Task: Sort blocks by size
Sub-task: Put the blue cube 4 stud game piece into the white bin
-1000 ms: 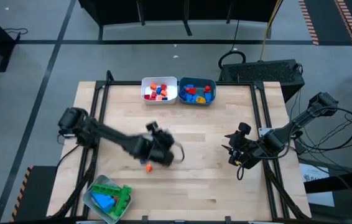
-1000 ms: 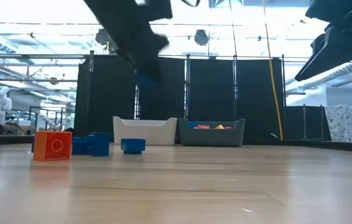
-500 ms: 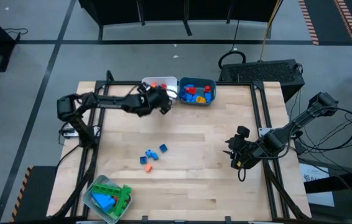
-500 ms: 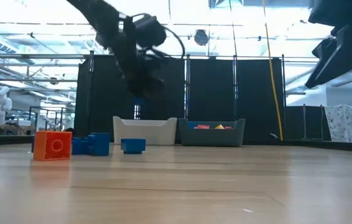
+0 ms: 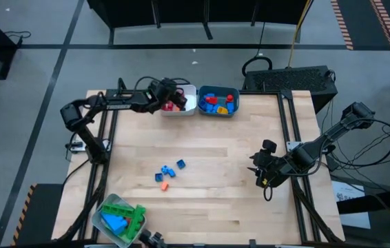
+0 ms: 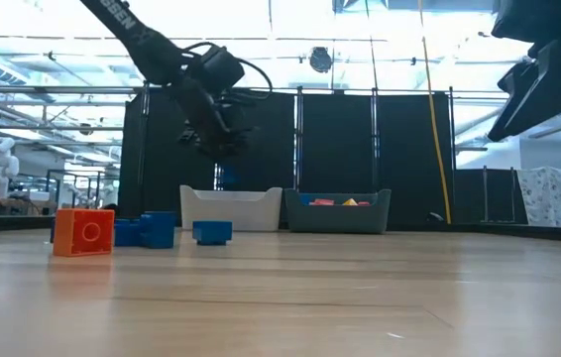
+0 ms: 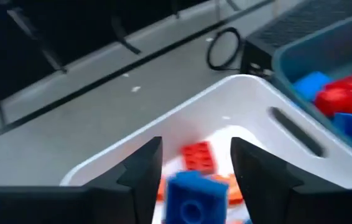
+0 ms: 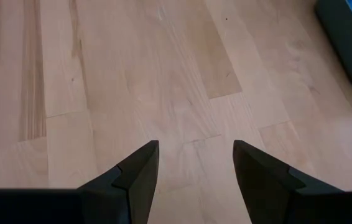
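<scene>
**Jaws parted on both arms; one blue block over the white bin**

Nearest, at the front left corner of the pale wood table (image 5: 236, 145), a clear-grey bin (image 5: 101, 219) holds green and blue blocks (image 5: 122, 217).

Farther in, left of the table's middle, a few small loose blocks lie close together on the bare boards. An orange one (image 6: 83, 233) is nearest the front. At least three blue ones (image 6: 148, 230) (image 6: 211, 232) lie just beyond it.

Level with these, near the right edge, the right gripper (image 8: 194, 180) hangs above the wood. Its fingers are well apart and nothing is between them.

At the far edge two bins touch side by side. The white bin (image 5: 189, 109) contains red and orange blocks (image 5: 169, 105). The teal bin (image 5: 216, 113) to its right contains blue, red and yellow ones.

The left gripper (image 7: 194, 171) is stretched out over the white bin. Its fingers are spread, and a blue block (image 7: 194, 196) sits in the space between them with a thin gap showing on each side. It is above the red and orange pieces in the bin.

Beyond the table are a grey floor, a row of black curtain panels (image 6: 340, 159) and bright ceiling lights. A dark case (image 5: 295, 79) with a coiled cable stands behind the far right corner.
</scene>
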{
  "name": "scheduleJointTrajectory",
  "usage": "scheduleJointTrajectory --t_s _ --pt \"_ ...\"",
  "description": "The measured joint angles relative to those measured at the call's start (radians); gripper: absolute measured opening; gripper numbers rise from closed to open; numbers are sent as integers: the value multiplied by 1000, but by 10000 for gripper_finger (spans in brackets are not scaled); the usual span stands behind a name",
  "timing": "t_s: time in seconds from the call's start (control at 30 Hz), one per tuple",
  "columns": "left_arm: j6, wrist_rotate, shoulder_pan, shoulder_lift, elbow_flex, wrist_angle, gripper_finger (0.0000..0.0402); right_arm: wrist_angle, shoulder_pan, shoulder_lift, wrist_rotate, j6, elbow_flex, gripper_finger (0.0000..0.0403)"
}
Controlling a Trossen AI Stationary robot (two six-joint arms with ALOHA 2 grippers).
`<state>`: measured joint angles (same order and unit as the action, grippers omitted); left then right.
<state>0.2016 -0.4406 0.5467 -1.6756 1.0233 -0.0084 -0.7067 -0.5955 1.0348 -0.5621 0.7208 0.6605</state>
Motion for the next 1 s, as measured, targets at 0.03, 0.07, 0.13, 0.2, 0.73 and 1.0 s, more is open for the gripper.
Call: scheduleJointTrajectory --t_s 0.03,0.07,0.13,0.2,0.73,1.0 --pt "2 14 -4 0 0 2 195 0 0 0 0 0 0 192" --pt "2 24 -9 0 0 2 200 0 0 0 0 0 0 192" --pt "1 27 -26 0 0 1 204 0 0 0 0 0 0 192" --pt "-2 27 -40 0 0 3 206 0 0 0 0 0 0 192" --pt "63 297 -487 0 1 -158 210 0 0 0 0 0 0 192" --pt "268 35 -662 0 1 -261 211 0 0 0 -1 0 0 192"
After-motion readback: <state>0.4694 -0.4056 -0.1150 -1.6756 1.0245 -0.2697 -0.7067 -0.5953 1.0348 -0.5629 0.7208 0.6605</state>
